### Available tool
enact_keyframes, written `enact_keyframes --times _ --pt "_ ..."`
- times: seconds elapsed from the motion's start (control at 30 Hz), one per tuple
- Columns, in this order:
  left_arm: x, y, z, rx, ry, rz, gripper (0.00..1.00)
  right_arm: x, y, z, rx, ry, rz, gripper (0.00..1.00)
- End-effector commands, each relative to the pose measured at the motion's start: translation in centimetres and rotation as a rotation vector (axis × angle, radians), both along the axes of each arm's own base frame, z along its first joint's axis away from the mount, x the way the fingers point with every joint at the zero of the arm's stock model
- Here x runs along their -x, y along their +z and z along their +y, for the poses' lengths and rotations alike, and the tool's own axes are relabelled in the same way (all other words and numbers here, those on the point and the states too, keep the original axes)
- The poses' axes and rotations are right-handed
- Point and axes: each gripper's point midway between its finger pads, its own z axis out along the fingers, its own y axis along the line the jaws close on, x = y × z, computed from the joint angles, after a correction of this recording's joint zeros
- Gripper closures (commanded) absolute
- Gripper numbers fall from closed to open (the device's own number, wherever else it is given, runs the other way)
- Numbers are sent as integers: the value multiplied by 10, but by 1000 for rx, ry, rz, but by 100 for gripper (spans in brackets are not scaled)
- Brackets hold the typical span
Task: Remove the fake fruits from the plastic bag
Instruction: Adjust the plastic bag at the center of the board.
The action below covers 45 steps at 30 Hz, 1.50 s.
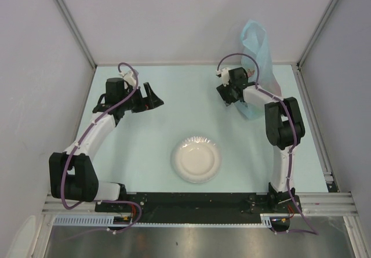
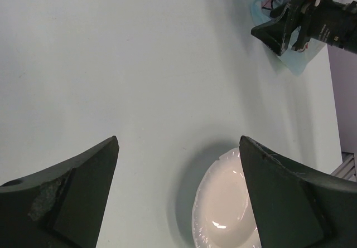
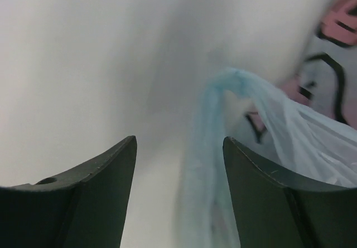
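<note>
**Right gripper (image 3: 178, 142) open at the plastic bag (image 1: 258, 43)**

Its jaws stand apart, with a blue bag handle (image 3: 207, 114) hanging between them, unpinched. The bag sits at the far right corner of the tabletop (image 1: 151, 136), reaching up the back wall. The left gripper (image 2: 178, 139), spread wide, hovers near a white plate (image 1: 196, 158).

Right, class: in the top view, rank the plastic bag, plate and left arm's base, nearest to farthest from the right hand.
1. plastic bag, beside the right hand, far right.
2. plate, table centre.
3. left arm's base, near left edge.
</note>
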Motion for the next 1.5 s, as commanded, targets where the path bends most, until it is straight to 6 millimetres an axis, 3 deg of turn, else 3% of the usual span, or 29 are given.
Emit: enact_keyframes --times 0.0,0.13,0.27,0.33,0.47,0.5,0.53,0.6,0.63,0.77,0.87,0.93,1.0,1.13,1.27,1.33,1.47 --pt "-4 8 2 -7 -7 -53 6 -15 9 -48 97 -82 -60 29" --pt "-7 5 3 -26 -15 -58 6 -11 -16 -57 97 -48 4 32" --pt "-13 2 6 -60 -16 -61 6 18 -39 -34 -5 105 146 44" --pt "-16 1 7 -69 -18 -68 6 28 -36 -20 -67 146 179 54" --pt "-20 2 8 -93 -32 -74 6 43 -14 28 -237 248 197 74" --pt "-21 2 9 -107 -40 -84 6 46 -7 40 -251 265 191 91" --pt "-24 5 9 -113 -43 -86 6 55 3 62 -257 324 183 99" --pt "-28 8 11 -135 -52 -105 7 71 21 94 -260 431 160 100" --pt "-32 14 12 -143 -48 -117 7 93 37 124 -266 534 147 100" --pt "-47 31 22 -160 -23 -167 7 147 84 188 -339 720 106 100" --pt "-58 58 28 -172 -17 -232 7 190 111 214 -345 852 84 100" --pt "-64 79 28 -177 -29 -291 7 204 106 209 -301 865 95 100" --pt "-67 94 22 -173 -62 -346 5 204 111 196 -289 842 87 100" --pt "-81 120 18 -190 -85 -450 0 213 111 153 -269 819 139 100" --pt "-96 131 -2 -253 -169 -521 0 226 107 118 -284 748 190 100" --pt "-103 130 -12 -269 -205 -542 0 229 112 111 -288 725 168 100" --pt "-97 121 -48 -311 -350 -575 0 232 113 104 -290 705 146 100"
